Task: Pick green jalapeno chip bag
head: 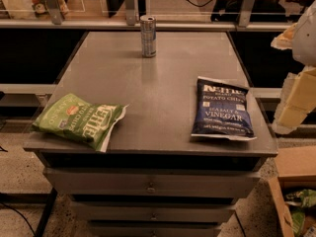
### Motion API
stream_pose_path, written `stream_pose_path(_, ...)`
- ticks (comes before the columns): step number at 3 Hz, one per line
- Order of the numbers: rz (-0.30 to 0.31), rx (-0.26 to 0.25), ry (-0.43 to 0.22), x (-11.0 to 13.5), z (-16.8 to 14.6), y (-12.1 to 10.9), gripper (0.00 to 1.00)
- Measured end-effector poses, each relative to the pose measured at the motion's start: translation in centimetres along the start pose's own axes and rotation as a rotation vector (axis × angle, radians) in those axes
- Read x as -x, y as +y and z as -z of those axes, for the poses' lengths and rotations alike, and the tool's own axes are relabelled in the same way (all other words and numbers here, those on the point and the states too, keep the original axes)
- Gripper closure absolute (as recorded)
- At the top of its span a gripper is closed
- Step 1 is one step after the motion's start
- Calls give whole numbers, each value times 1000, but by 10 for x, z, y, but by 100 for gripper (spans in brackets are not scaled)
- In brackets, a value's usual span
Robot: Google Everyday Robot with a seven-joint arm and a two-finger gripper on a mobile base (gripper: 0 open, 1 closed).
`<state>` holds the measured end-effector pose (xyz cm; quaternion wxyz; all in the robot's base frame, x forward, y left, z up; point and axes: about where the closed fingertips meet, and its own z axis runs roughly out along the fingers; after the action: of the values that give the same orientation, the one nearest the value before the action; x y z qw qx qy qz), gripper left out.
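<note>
The green jalapeno chip bag (pixel 79 120) lies flat at the front left corner of the grey table top (pixel 153 78), with white "Kettle" lettering and a small red emblem. Its left end reaches the table's left edge. My gripper (pixel 296 100) is at the far right edge of the camera view, pale and yellowish. It hangs beyond the table's right side, above floor level and far from the green bag. It holds nothing that I can see.
A dark blue Sea Salt & Vinegar chip bag (pixel 222 108) lies at the front right of the table. A silver can (pixel 148 36) stands upright at the back middle. Drawers (pixel 150 184) sit below the top. A cardboard box (pixel 294 191) is on the floor at right.
</note>
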<state>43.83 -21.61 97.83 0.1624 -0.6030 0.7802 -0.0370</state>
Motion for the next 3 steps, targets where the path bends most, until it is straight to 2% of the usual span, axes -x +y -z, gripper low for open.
stream_pose_path(1,12,-3,-5,10,-2,-1,0)
stream_pose_path(3,125,28,11,77,-34,-6,0)
